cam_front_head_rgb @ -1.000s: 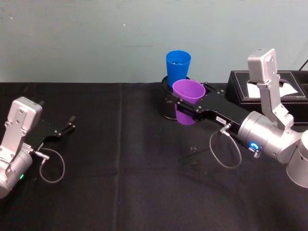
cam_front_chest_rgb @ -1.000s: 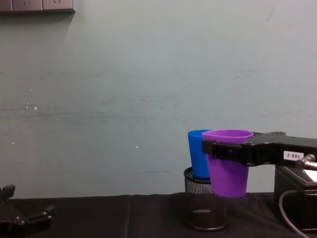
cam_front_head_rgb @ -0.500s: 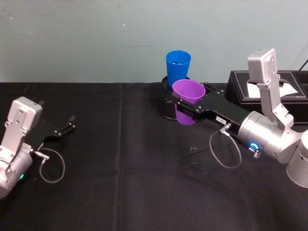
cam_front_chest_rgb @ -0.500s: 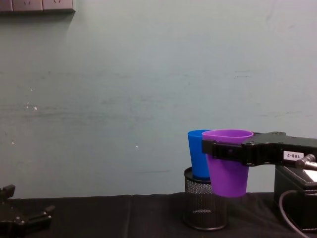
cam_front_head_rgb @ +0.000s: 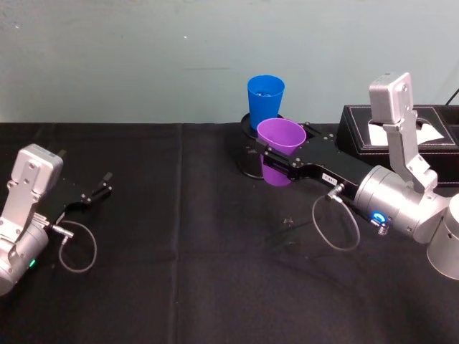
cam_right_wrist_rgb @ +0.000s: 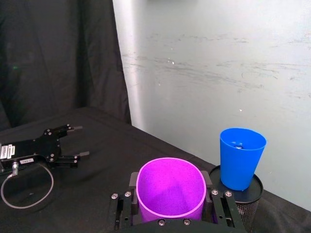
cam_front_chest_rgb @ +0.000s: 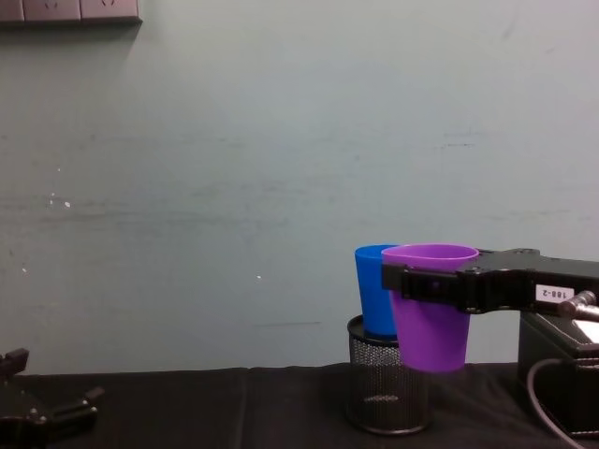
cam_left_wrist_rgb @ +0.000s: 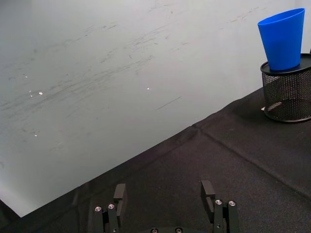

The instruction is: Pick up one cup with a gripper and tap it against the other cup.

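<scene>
tap step: right gripper [cam_front_head_rgb: 277, 160] clamps the purple cup [cam_front_head_rgb: 281, 138] aloft, just beside the blue cup [cam_front_head_rgb: 265, 100] on the upturned mesh holder [cam_front_chest_rgb: 387, 393] at its 11 o'clock; next it needs a gentle nudge there; left gripper [cam_front_head_rgb: 100, 185] idles open at 9 o'clock.

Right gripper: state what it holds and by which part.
The right gripper holds the purple cup, jaws clamped on opposite sides of its wall just below the rim.
</scene>
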Action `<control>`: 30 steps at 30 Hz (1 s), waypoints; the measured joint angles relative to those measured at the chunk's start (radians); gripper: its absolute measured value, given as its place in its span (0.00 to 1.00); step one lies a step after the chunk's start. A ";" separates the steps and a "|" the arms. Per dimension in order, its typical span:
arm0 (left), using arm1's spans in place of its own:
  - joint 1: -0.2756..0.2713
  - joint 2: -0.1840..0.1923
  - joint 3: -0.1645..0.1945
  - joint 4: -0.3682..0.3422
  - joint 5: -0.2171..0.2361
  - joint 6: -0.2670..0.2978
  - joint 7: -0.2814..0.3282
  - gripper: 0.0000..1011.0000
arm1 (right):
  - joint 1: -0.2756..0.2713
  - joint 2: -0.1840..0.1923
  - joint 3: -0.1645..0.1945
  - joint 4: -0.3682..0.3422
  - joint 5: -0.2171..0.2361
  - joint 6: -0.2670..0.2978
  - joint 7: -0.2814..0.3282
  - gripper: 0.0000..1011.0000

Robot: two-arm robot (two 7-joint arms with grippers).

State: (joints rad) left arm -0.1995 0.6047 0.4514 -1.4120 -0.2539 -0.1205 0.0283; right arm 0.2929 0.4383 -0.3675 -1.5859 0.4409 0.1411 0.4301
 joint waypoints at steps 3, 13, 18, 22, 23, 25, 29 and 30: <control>0.000 0.000 0.000 0.000 0.000 0.000 0.000 0.99 | 0.000 0.000 0.000 0.000 0.000 0.000 0.000 0.72; 0.000 0.000 0.000 0.000 0.000 0.000 0.000 0.99 | 0.000 0.000 0.000 0.000 0.000 0.000 0.000 0.72; 0.000 0.000 0.000 0.000 0.000 0.000 0.000 0.99 | 0.000 0.000 0.000 0.000 0.000 0.000 0.000 0.72; 0.000 0.000 0.000 0.000 0.000 0.000 0.000 0.99 | 0.000 0.000 0.000 0.000 0.000 0.000 0.000 0.72; 0.000 0.000 0.000 0.000 0.000 0.000 0.000 0.99 | 0.000 0.000 0.000 0.000 0.000 0.000 0.000 0.72; 0.000 0.000 0.000 0.000 0.000 0.000 0.000 0.99 | 0.000 0.000 0.000 0.000 0.000 0.000 0.000 0.72; 0.000 0.000 0.000 0.000 0.000 0.000 0.000 0.99 | 0.000 0.000 0.000 0.000 0.000 0.000 0.000 0.72; 0.000 0.000 0.000 0.000 0.000 0.000 0.000 0.99 | 0.000 0.000 0.000 0.000 0.000 0.000 0.000 0.72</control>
State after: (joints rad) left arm -0.1995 0.6047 0.4514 -1.4120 -0.2539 -0.1205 0.0283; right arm 0.2929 0.4383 -0.3675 -1.5859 0.4409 0.1411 0.4303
